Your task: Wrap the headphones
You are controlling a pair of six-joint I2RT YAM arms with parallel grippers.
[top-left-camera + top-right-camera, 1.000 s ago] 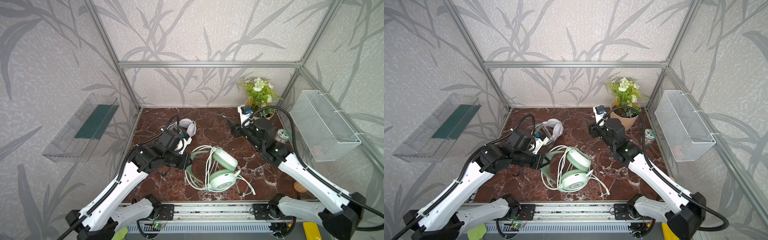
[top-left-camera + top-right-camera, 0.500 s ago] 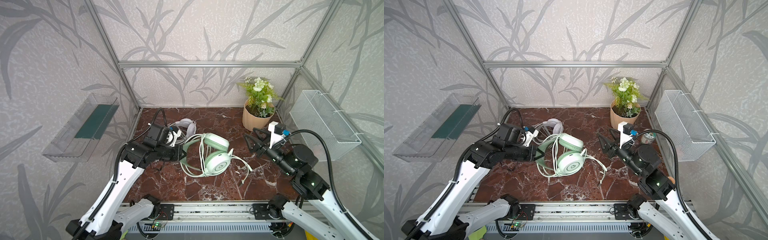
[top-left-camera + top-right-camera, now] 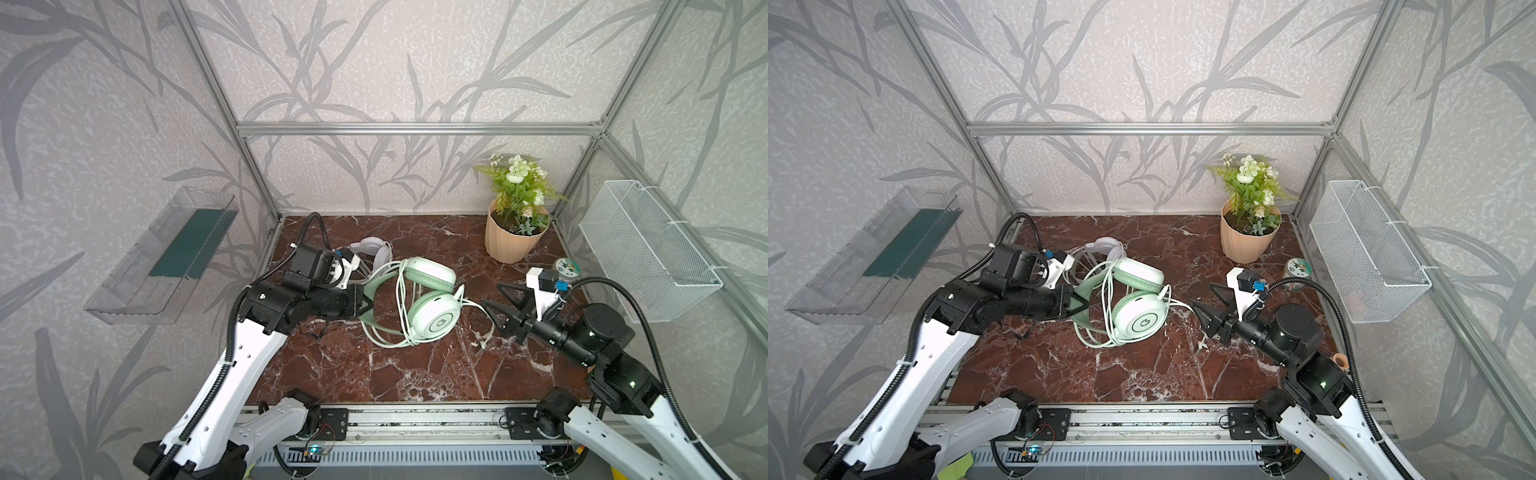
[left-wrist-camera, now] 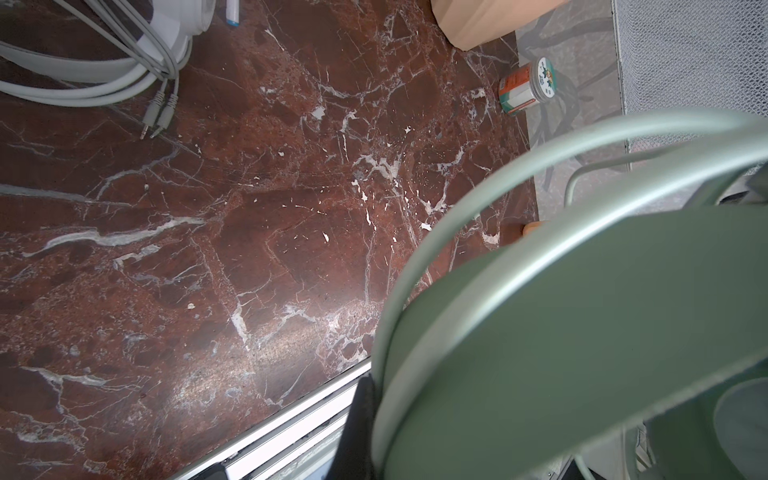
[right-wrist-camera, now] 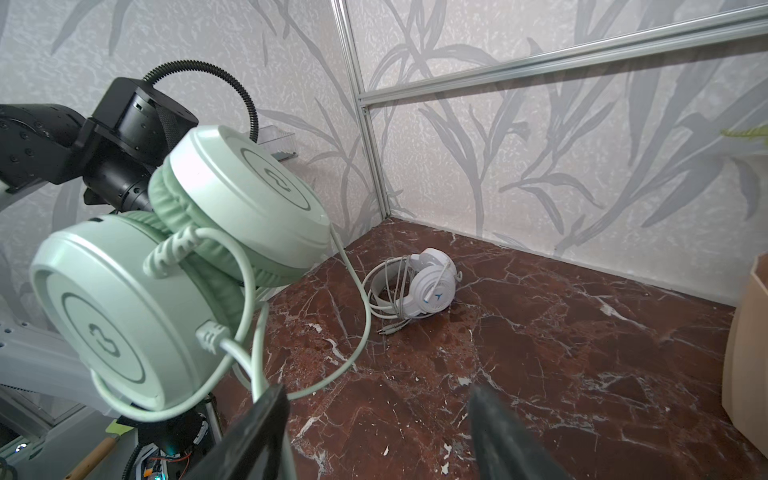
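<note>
The pale mint green headphones (image 3: 434, 320) (image 3: 1140, 318) (image 5: 124, 316) hang tilted above the marble table (image 3: 415, 374), their headband (image 4: 582, 311) clamped in my shut left gripper (image 3: 365, 301) (image 3: 1077, 305). Their thin cable (image 3: 401, 299) loops several times round the band and ear cups, and a loose length (image 5: 361, 324) trails down to the table. My right gripper (image 3: 490, 294) (image 3: 1201, 294) (image 5: 376, 388) is open just right of the ear cups, empty, with the cable passing close beside one finger (image 5: 266, 415). The white headphones (image 3: 374, 249) (image 5: 428, 282) lie at the back left, cable bundled.
A potted plant (image 3: 513, 241) stands at the back right with a small can (image 3: 566, 266) near it. A wire basket (image 3: 648, 249) hangs on the right wall and a clear shelf (image 3: 166, 253) on the left wall. A metal rail (image 3: 415, 415) edges the front.
My left gripper has raised the mint headphones off the table and carried them back. My right arm has swung from the back centre to the right side, jaws facing the ear cups.
</note>
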